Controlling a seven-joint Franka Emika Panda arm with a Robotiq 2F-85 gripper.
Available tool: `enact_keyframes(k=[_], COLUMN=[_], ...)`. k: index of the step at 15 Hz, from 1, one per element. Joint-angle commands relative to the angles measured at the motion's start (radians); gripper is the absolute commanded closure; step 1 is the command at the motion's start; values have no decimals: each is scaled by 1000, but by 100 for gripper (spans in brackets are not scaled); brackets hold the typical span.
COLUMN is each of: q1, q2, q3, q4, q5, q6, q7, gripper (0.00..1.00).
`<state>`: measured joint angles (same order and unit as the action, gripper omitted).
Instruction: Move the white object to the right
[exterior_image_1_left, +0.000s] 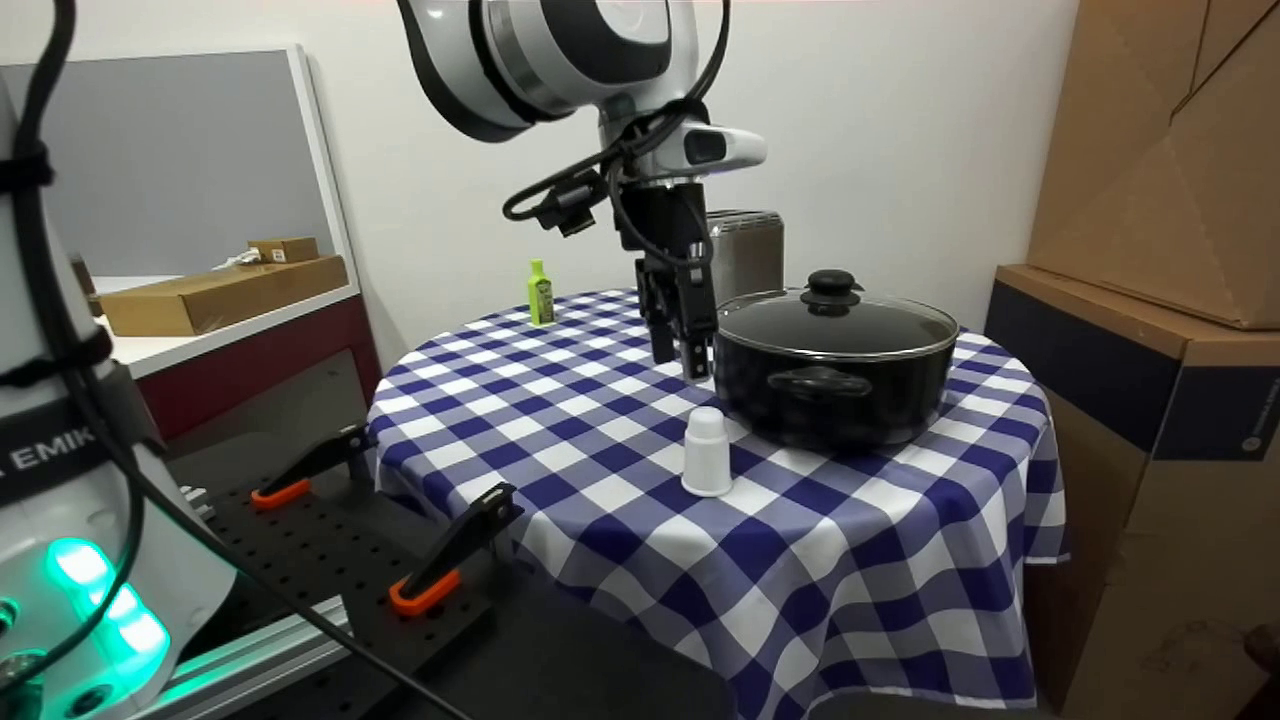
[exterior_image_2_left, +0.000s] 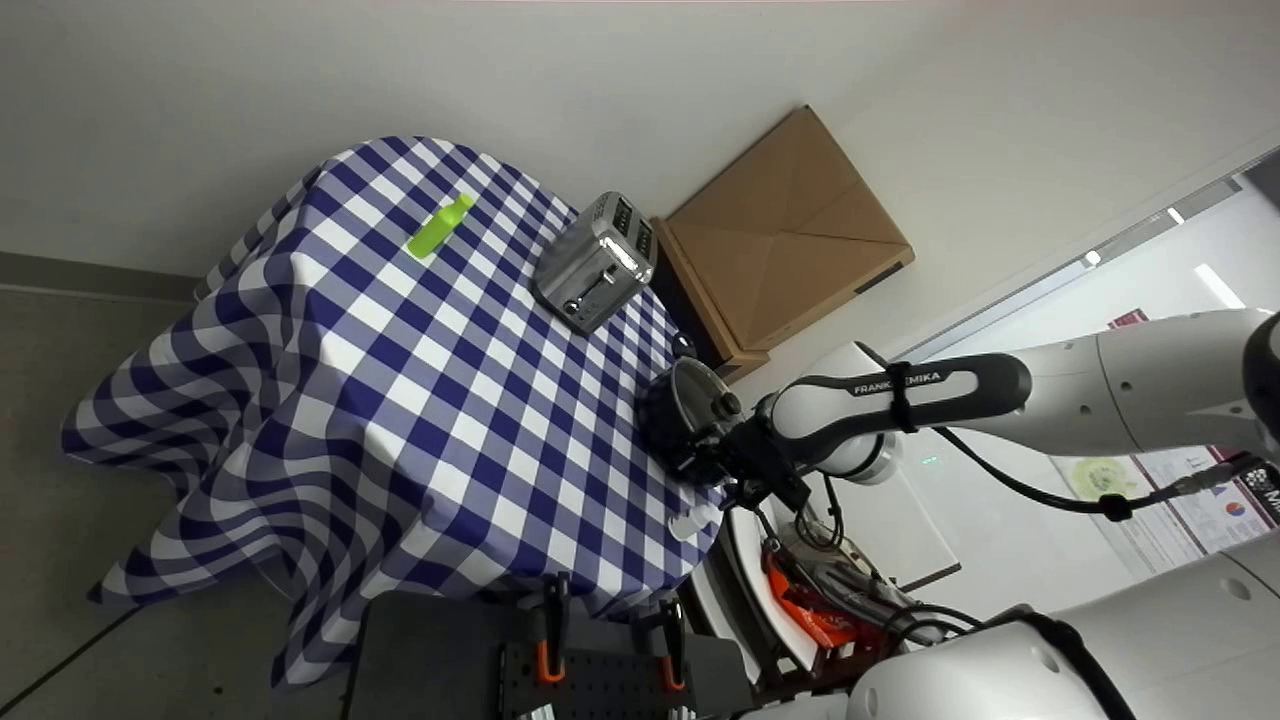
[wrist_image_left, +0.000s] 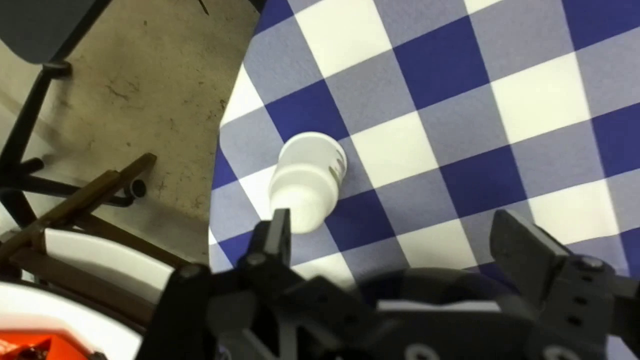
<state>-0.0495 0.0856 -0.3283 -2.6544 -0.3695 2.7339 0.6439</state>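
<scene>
The white object (exterior_image_1_left: 707, 455), a small bottle-like item with a narrower top, stands upright on the checkered cloth near the table's edge. It also shows in an exterior view (exterior_image_2_left: 692, 521), partly beside the arm, and in the wrist view (wrist_image_left: 310, 175), left of the middle. My gripper (exterior_image_1_left: 683, 365) is open and empty, above the table and apart from the white object. In the wrist view its jaws (wrist_image_left: 392, 222) are spread wide. The left finger overlaps the lower edge of the object's top there; the object is not between the fingers.
A black pot with a glass lid (exterior_image_1_left: 835, 395) stands close beside the gripper and the white object. A silver toaster (exterior_image_2_left: 595, 265) and a small green bottle (exterior_image_1_left: 540, 295) stand farther back. Cardboard boxes (exterior_image_1_left: 1150, 180) rise beyond the table. The cloth's edge (wrist_image_left: 220, 135) is near the object.
</scene>
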Motion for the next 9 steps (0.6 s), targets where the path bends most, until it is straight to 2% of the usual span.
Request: enact_keyframes(k=[1, 3, 6, 7, 9], q1=[3, 15, 62, 89, 119], q2=[-145, -185, -229, -239, -251], q3=[91, 169, 264, 285, 309], q4=[-31, -20, 7, 28, 74], q5=[-25, 30, 239, 335, 451], q6=[-86, -98, -104, -134, -204], q7=[-99, -165, -325, -390, -484], gripper=[0, 0, 0, 0, 0])
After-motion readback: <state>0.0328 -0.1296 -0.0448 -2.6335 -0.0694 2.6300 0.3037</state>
